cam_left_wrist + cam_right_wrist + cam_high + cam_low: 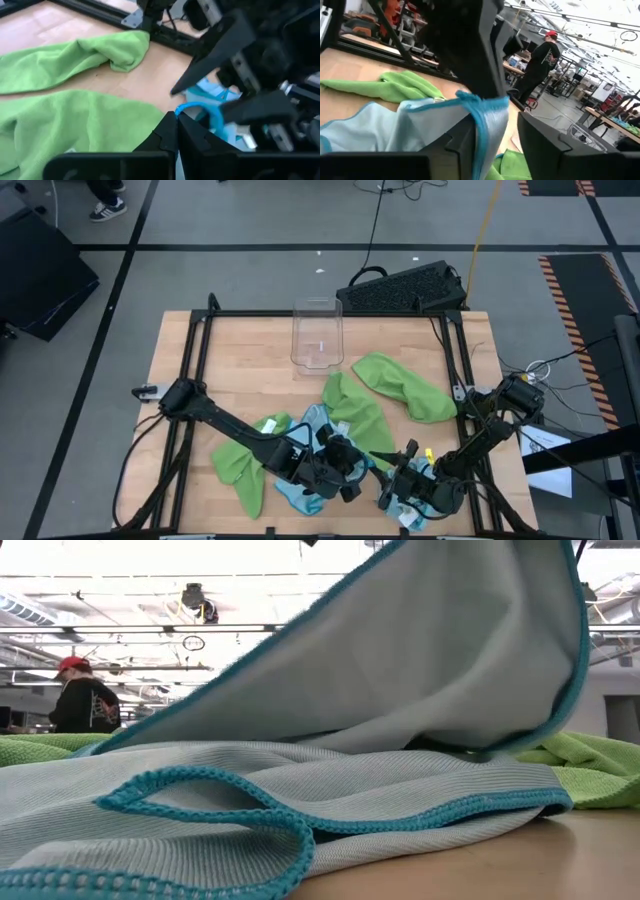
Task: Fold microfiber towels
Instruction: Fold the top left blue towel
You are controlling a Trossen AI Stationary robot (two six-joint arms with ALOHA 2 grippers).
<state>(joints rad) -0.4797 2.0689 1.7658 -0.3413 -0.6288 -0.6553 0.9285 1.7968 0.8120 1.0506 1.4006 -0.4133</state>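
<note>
Wood worktop point(250, 360): butcher-block style with a black frame around it. All the action is bunched up along the near edge, so not much margin before cloth slides off.
Green microfiber towels: one sprawled toward the right edge point(405, 385), one just inside it near the middle point(355, 415), one crumpled near the near-left corner point(240, 465). All unfolded, they can wait.
Light blue microfiber towel point(305, 490): this is the one being worked, down at the near edge between the two grippers. In the low view it's lifted like a tent with the teal hem looping over a lower layer point(300, 790).
Clear plastic bin point(317, 335): upright toward the far edge, well out of the way.
Left gripper point(335, 465): clenched, and it looks pinched on the blue towel's teal hem point(200, 107).
Right gripper point(400, 485): fingers straddling a hem corner of the blue towel point(485, 107), gap visible on one side, so I'd say closing but can't tell if it's actually got it.
How I'd do it: get the right pinch firmly on the hem, not just one layer, then pull both corners apart until the edge is taut before laying it over. Keep it low so the drape doesn't snag the green ones.
</note>
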